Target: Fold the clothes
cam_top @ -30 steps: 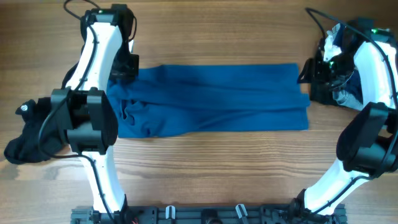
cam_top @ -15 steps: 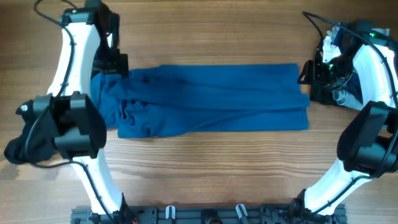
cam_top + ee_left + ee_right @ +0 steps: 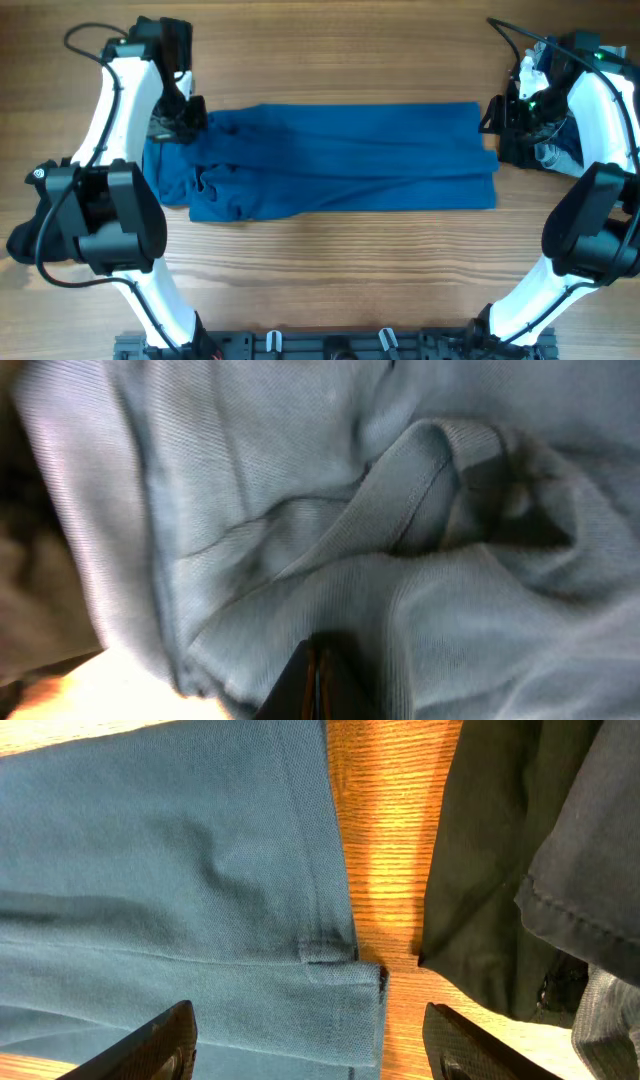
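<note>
Robot lab (wooden table (image 3: 330,270))

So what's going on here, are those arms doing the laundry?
Two robot arms are working on a blue T-shirt, which is already folded into a long strip across the wooden table. The left gripper is shut, down in the bunched cloth at the shirt's left end; it is not clear whether it has fabric pinched. The right gripper hovers open over the shirt's right-hand corner. More dark clothes lie in a heap beside that end.
</note>
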`<control>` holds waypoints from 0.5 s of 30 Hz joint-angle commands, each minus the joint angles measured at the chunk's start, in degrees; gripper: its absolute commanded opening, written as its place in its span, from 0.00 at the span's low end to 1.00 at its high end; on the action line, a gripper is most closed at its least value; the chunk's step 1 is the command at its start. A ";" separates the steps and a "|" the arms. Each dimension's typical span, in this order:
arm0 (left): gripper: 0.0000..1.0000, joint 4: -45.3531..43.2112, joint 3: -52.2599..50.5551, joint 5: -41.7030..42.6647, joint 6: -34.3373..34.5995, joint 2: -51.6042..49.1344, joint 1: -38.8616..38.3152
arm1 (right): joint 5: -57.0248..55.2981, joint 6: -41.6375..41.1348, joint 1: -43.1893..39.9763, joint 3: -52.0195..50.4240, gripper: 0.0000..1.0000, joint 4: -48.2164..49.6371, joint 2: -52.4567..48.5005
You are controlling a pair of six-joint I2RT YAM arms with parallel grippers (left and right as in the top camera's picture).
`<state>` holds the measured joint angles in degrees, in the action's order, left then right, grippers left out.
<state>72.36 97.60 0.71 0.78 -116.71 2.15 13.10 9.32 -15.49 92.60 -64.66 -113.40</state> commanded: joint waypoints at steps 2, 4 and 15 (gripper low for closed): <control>0.04 -4.17 -6.71 2.45 0.13 -0.44 -0.04 | 1.11 1.03 -0.28 -0.48 0.73 0.13 1.22; 0.04 -6.47 -9.49 2.45 0.13 -0.44 -0.04 | 1.11 1.05 -0.28 -0.48 0.73 0.15 1.22; 0.04 -11.37 -13.84 -0.92 1.09 0.17 -0.04 | 1.11 1.05 -0.31 -0.48 0.73 0.35 1.22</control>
<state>60.40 83.94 1.10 0.78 -116.79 2.15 13.10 9.32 -15.49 92.60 -64.47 -113.40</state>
